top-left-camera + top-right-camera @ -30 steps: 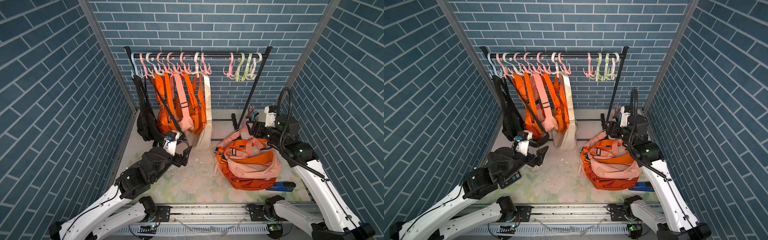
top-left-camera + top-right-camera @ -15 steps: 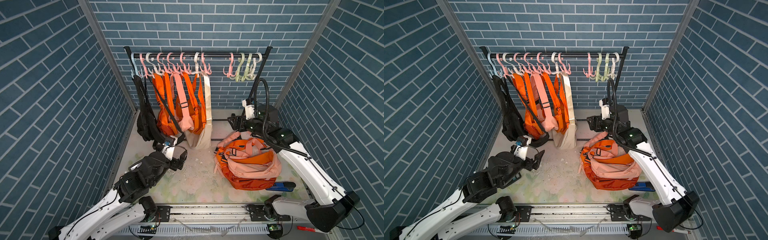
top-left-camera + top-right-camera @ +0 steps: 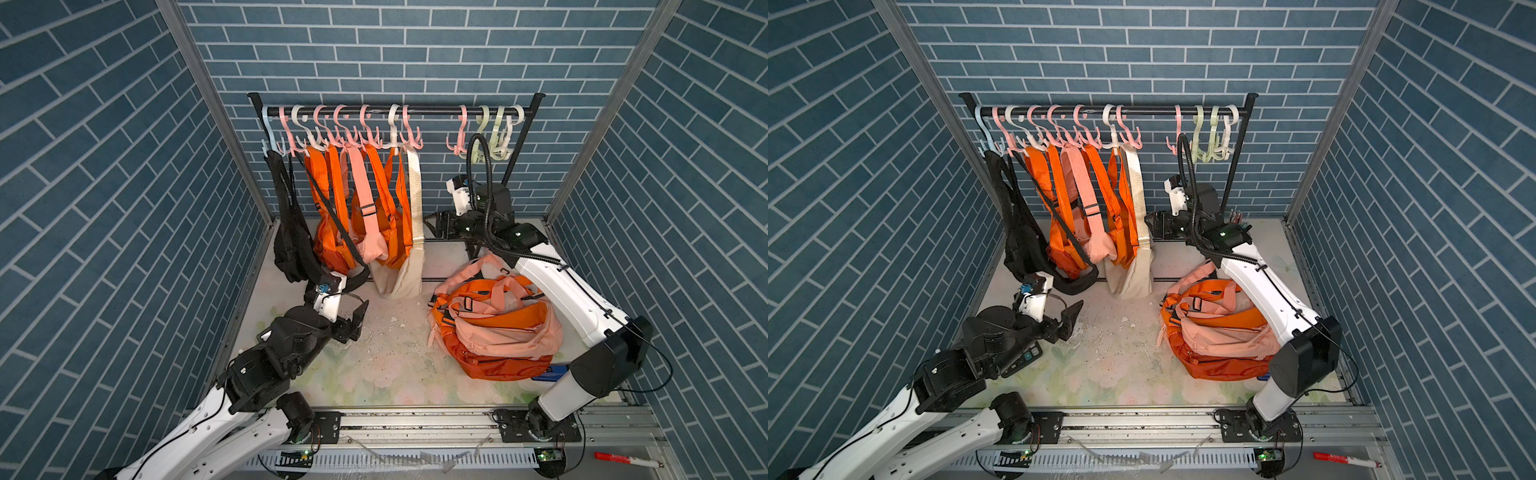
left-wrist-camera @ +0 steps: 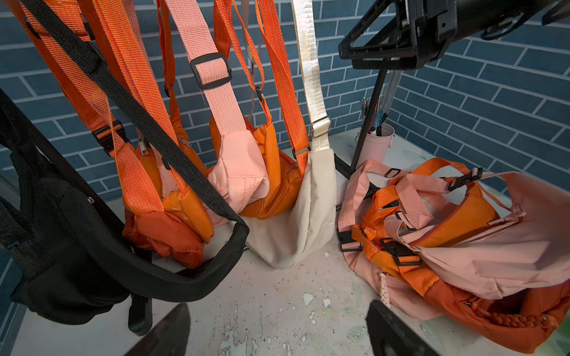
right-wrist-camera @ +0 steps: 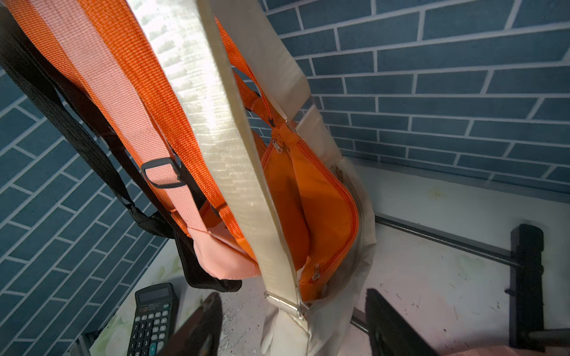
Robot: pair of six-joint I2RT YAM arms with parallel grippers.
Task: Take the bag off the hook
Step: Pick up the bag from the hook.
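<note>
Cream bag (image 3: 398, 272), seen in both top views (image 3: 1128, 277): hung by a long cream strap (image 5: 212, 129) from a pink hook (image 3: 393, 126) on the black rail (image 3: 436, 111), last in the row of hanging bags on the right arm's side, lower end down on the tabletop (image 3: 386, 365). Pressed against orange bags (image 3: 332, 245) and a pink bag (image 3: 370, 245) on neighbouring hooks. Black bag (image 3: 291, 245) at the opposite end of the row, strap looped low over the table.

Right gripper (image 3: 432, 224): raised off the table, just beside the cream bag and pointed at it, jaws spread wide, nothing gripped. In the right wrist view, strap and metal buckle (image 5: 282, 303) framed between the two fingers (image 5: 205, 320), not pinched; contact with either finger not discernible.

Left gripper (image 3: 353, 318): well above the table in front of the black bag, jaws likewise wide apart and empty, fingertips (image 4: 172, 326) clear of the bags in the left wrist view.

Heap of orange and pink bags (image 3: 494, 328): lying on the table beside the right arm, well apart from the rail.

Calculator (image 5: 152, 320): flat on the table near the left arm.

Pink cup (image 4: 376, 145) of pens: at the foot of the rack.

Cluster of pink, green and white hooks (image 3: 490, 133): toward the rail's right end.
</note>
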